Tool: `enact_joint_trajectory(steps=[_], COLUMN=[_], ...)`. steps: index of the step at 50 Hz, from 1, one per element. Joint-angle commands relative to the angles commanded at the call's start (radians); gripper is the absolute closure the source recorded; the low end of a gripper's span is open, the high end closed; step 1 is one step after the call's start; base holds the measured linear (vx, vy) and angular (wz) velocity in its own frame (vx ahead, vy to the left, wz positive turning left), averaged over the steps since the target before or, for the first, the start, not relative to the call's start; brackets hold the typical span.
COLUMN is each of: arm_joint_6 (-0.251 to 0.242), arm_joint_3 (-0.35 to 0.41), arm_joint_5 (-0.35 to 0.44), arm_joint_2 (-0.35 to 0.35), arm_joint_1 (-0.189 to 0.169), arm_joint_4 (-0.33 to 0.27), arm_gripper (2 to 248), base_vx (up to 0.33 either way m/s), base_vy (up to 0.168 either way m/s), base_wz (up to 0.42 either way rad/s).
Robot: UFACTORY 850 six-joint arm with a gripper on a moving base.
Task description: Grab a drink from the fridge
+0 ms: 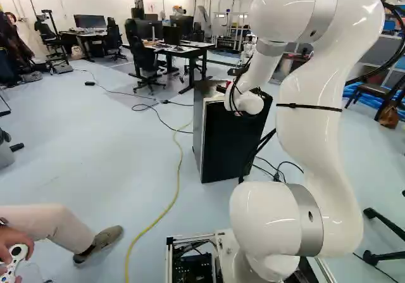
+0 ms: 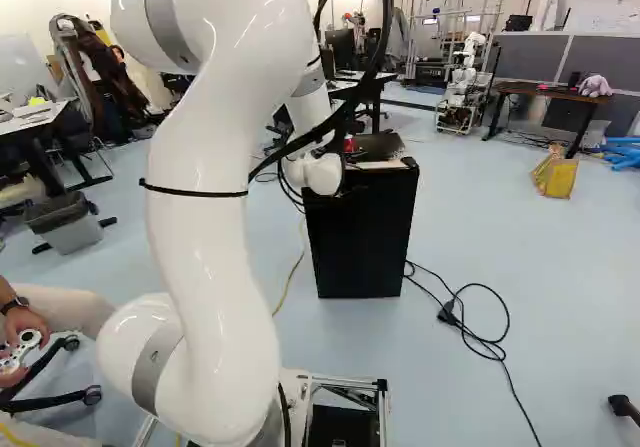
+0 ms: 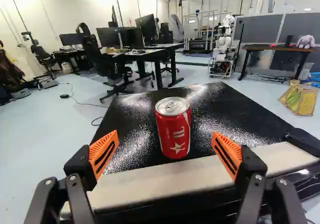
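The gripper is released, its 2 fingers spread wide near the top of the fridge; 1 red can stands upright on the fridge.

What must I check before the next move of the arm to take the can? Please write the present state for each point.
1. Gripper open: ok, wide apart.
2. Red can upright on top of the fridge: ok.
3. Can lined up between the two fingers: ok, roughly centred.
4. Fingertips far enough forward to close on the can: cannot tell.
5. Both pads touching the can: not ok, a gap shows on each side.
6. Person's hand clear of the can: ok, it is at a game controller.
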Motion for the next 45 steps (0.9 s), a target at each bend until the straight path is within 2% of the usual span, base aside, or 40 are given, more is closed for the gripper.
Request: enact_joint_trajectory(steps=[45], arm_joint_6=[0.0], arm_joint_3=[-0.115], arm_joint_5=[0.0], arm_joint_2=[-0.086], arm_joint_1=[-0.01], arm_joint_4=[0.0], arm_gripper=[3], base_vx=[0.0], base_vy=[0.0], base_wz=[0.0])
